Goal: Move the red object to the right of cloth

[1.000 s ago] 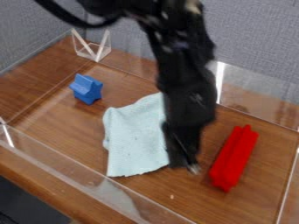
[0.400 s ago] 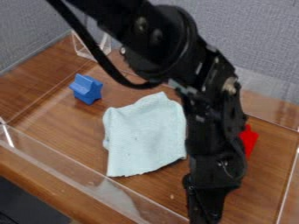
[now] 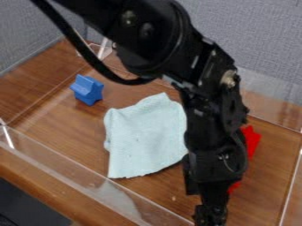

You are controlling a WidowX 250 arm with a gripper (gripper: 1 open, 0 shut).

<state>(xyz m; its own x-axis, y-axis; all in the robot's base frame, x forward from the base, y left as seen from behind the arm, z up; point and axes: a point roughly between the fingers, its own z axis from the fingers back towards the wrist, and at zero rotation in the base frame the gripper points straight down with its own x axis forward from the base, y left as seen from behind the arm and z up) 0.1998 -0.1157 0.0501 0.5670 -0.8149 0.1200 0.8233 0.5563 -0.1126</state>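
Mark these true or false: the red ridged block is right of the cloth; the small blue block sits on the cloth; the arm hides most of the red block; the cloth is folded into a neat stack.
1. The bright red ridged plastic block lies right of the pale blue-green rumpled cloth. True.
2. The small blue plastic block sits on the cloth. False: it rests on the wooden table, apart, upper left.
3. The black robot arm hides most of the red block. True.
4. The cloth is neatly stacked. False: it is spread out and rumpled.

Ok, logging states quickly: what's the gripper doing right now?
Gripper: low at the frame's bottom edge; its fingers are not visible, so open or closed cannot be told. Red object mostly hidden behind the arm.
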